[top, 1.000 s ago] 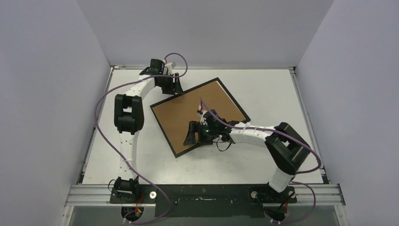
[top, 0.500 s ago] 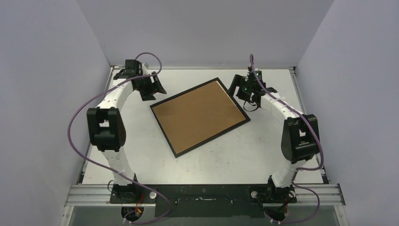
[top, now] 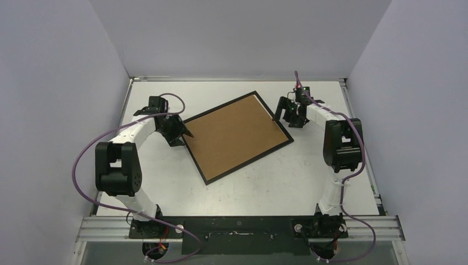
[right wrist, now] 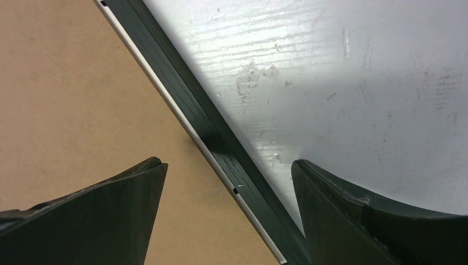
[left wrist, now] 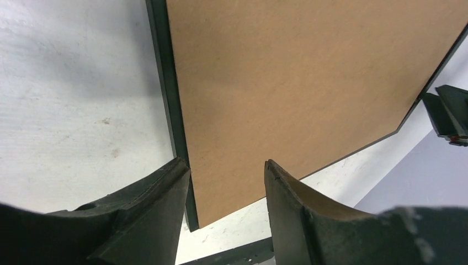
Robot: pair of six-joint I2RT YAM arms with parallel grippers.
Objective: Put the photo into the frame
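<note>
The black frame [top: 249,162] lies flat and turned at an angle mid-table, its brown cardboard backing [top: 234,135] facing up. The photo is hidden. My left gripper [top: 185,134] is at the frame's left corner; in the left wrist view its jaws [left wrist: 226,171] stand open above the corner, with the frame's rim [left wrist: 163,83] beside the left finger. My right gripper [top: 277,115] hovers over the frame's right edge; in the right wrist view it [right wrist: 229,165] is open and straddles the rim [right wrist: 182,94], a thin pale strip running along the backing [right wrist: 72,99].
The white table [top: 248,204] is closed in by grey walls on three sides. A black rail [top: 237,226] with both arm bases runs along the near edge. Purple cables loop off both arms.
The right gripper left the frame's near half and swung to its far right edge. The left arm pulled back from the far edge and moved over to the frame's left corner.
</note>
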